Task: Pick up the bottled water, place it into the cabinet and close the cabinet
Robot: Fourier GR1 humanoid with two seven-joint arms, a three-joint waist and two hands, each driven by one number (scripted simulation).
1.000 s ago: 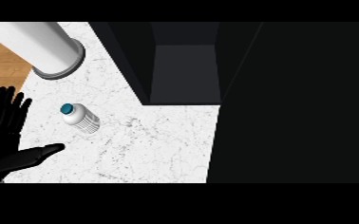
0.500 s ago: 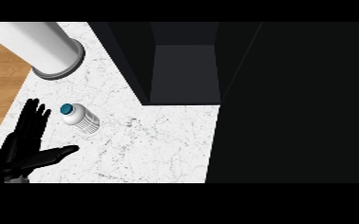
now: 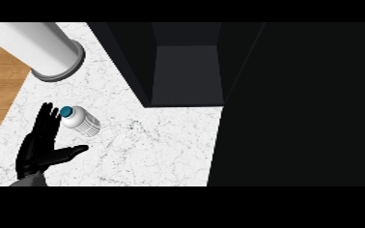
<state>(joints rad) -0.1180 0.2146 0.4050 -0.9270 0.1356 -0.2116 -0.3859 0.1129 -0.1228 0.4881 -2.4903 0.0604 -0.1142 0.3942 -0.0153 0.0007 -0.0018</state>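
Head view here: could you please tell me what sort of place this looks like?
Probably a kitchen counter: a white marbled countertop, a dark open cabinet standing on it, and a bottled water near the left hand.

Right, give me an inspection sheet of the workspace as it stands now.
Surface: white marbled counter, wooden floor past its left edge.
Job's things: bottled water standing upright on the counter, blue cap on top; dark cabinet open.
Clutter: large white cylinder at upper left.
Hands: left hand open beside the bottle, fingers straight, not curled round it; right hand not in view.
Cables: nothing seen.
Surroundings: dark panel filling the right side.
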